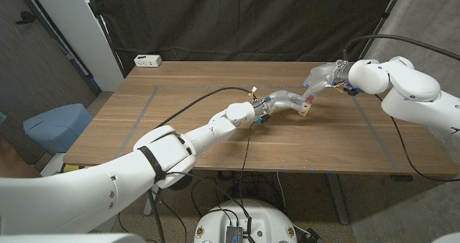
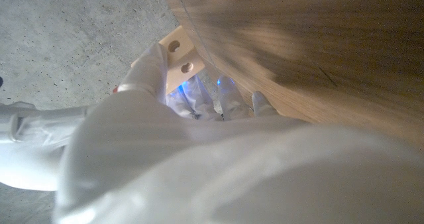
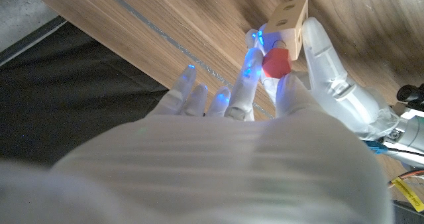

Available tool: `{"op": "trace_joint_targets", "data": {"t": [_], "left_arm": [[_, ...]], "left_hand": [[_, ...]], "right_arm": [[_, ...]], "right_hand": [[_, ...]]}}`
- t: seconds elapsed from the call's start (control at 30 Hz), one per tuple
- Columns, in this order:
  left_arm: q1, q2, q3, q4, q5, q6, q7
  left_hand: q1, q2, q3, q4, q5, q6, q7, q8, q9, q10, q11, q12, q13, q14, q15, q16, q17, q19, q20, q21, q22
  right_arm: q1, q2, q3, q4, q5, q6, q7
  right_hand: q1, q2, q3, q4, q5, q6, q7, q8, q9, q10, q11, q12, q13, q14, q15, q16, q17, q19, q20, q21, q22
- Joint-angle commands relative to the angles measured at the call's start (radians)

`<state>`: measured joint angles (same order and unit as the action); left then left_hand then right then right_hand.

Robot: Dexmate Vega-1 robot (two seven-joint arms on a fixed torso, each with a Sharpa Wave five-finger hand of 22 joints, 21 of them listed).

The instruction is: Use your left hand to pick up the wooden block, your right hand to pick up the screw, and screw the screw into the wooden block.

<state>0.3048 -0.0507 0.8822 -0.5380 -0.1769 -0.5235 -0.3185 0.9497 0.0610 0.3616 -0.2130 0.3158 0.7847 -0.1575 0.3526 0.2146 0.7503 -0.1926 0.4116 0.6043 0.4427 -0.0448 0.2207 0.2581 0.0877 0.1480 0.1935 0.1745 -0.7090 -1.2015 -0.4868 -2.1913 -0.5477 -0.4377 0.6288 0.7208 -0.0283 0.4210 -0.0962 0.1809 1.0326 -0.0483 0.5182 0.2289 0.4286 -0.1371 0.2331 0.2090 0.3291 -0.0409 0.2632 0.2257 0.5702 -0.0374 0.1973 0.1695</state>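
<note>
The small pale wooden block [image 1: 305, 111] with round holes is held above the table's right middle by my left hand [image 1: 282, 99], which reaches in from the left. In the left wrist view the block [image 2: 179, 52] sits at the fingertips of that hand [image 2: 165, 111]. My right hand [image 1: 322, 78] comes down on it from the right and opens around the red-headed screw [image 1: 310, 97]. The right wrist view shows the screw's red head [image 3: 275, 65] at the block's [image 3: 289, 17] side that faces my right hand, between my right hand's fingers [image 3: 248, 68] and a left finger [image 3: 328, 61].
A white box [image 1: 147, 60] lies at the table's [image 1: 180, 121] far left corner. Blue tape lines mark the tabletop. A black cable [image 1: 208, 95] runs over the table along my left arm. A blue seat [image 1: 54, 124] stands left of the table.
</note>
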Motion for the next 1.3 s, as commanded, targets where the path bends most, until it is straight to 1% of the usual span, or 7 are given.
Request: {"op": "trace_joint_targets", "data": {"t": [0.03, 0.13, 0.33, 0.43, 0.77, 1.07, 1.3], "left_arm": [[-0.004, -0.004, -0.001, 0.012, -0.002, -0.003, -0.003], [-0.006, -0.005, -0.002, 0.017, -0.003, -0.006, -0.004], [-0.011, -0.009, -0.003, 0.028, -0.004, -0.011, -0.006], [-0.015, -0.013, -0.003, 0.039, -0.005, -0.015, -0.008], [-0.025, -0.025, -0.004, 0.071, -0.009, -0.025, -0.013], [-0.030, -0.032, -0.005, 0.092, -0.010, -0.035, -0.006], [-0.038, -0.039, -0.004, 0.109, -0.011, -0.037, -0.005]], "left_hand": [[-0.051, 0.066, 0.064, 0.060, 0.004, 0.064, 0.029, 0.007, 0.005, 0.010, 0.002, 0.015, 0.004, 0.011, -0.054, 0.000, 0.001, 0.000, 0.002, 0.007, 0.005], [-0.051, 0.067, 0.065, 0.060, 0.005, 0.064, 0.028, 0.006, 0.005, 0.008, 0.002, 0.015, 0.005, 0.011, -0.054, 0.000, 0.001, 0.001, 0.001, 0.007, 0.005], [-0.050, 0.066, 0.066, 0.058, 0.005, 0.065, 0.027, 0.007, 0.005, 0.010, 0.001, 0.016, 0.005, 0.012, -0.053, 0.000, 0.001, 0.001, 0.001, 0.007, 0.005], [-0.050, 0.066, 0.066, 0.058, 0.005, 0.065, 0.028, 0.007, 0.005, 0.010, 0.001, 0.016, 0.005, 0.012, -0.053, 0.000, 0.001, 0.001, 0.002, 0.007, 0.005], [-0.050, 0.067, 0.066, 0.058, 0.005, 0.065, 0.029, 0.007, 0.006, 0.009, 0.004, 0.016, 0.004, 0.010, -0.054, 0.000, 0.002, 0.000, 0.002, 0.007, 0.005], [-0.050, 0.065, 0.065, 0.057, 0.004, 0.065, 0.027, 0.007, 0.006, 0.008, 0.003, 0.016, 0.005, 0.011, -0.053, 0.001, 0.003, 0.000, 0.002, 0.007, 0.005], [-0.050, 0.064, 0.065, 0.057, 0.004, 0.064, 0.027, 0.006, 0.006, 0.009, 0.000, 0.017, 0.005, 0.012, -0.054, 0.001, 0.003, 0.000, 0.003, 0.007, 0.005]], "right_arm": [[0.022, 0.023, -0.027, 0.017, -0.037, -0.002, 0.019], [0.026, 0.030, -0.028, 0.023, -0.037, -0.001, 0.021], [0.037, 0.042, -0.040, 0.029, -0.058, -0.011, 0.035], [0.039, 0.046, -0.042, 0.030, -0.063, -0.015, 0.038], [0.046, 0.059, -0.053, 0.034, -0.090, -0.034, 0.053], [0.054, 0.069, -0.056, 0.035, -0.100, -0.050, 0.066], [0.059, 0.074, -0.059, 0.034, -0.106, -0.060, 0.072]], "right_hand": [[-0.018, 0.002, -0.007, 0.007, 0.000, 0.022, -0.001, 0.008, -0.002, 0.022, 0.004, 0.007, 0.001, 0.014, -0.118, 0.008, 0.001, 0.009, -0.003, 0.004, 0.003], [-0.029, 0.007, -0.011, 0.011, 0.000, 0.042, -0.002, 0.013, -0.006, 0.031, 0.001, 0.007, 0.001, 0.022, -0.120, 0.010, 0.001, 0.014, -0.006, 0.005, 0.003], [-0.047, 0.016, -0.019, 0.016, 0.000, 0.071, 0.010, 0.017, -0.012, 0.049, 0.006, 0.009, -0.001, 0.033, -0.121, 0.014, 0.000, 0.021, -0.011, 0.006, 0.003], [-0.069, 0.022, -0.028, 0.025, -0.001, 0.087, 0.013, 0.016, -0.017, 0.061, 0.007, 0.009, -0.002, 0.038, -0.122, 0.016, 0.000, 0.024, -0.012, 0.006, 0.003], [-0.105, 0.031, -0.044, 0.036, -0.001, 0.114, 0.022, 0.012, -0.027, 0.095, 0.009, 0.013, -0.004, 0.063, -0.125, 0.023, -0.002, 0.032, -0.017, 0.005, 0.003], [-0.186, 0.002, -0.083, 0.059, -0.003, 0.103, 0.037, -0.013, -0.035, 0.095, 0.039, 0.000, -0.006, 0.071, -0.109, 0.014, -0.010, 0.038, -0.012, 0.004, 0.003], [-0.223, -0.013, -0.101, 0.069, -0.002, 0.089, 0.043, -0.028, -0.036, 0.088, 0.051, -0.007, -0.007, 0.071, -0.099, 0.008, -0.013, 0.039, -0.006, 0.002, 0.003]]}}
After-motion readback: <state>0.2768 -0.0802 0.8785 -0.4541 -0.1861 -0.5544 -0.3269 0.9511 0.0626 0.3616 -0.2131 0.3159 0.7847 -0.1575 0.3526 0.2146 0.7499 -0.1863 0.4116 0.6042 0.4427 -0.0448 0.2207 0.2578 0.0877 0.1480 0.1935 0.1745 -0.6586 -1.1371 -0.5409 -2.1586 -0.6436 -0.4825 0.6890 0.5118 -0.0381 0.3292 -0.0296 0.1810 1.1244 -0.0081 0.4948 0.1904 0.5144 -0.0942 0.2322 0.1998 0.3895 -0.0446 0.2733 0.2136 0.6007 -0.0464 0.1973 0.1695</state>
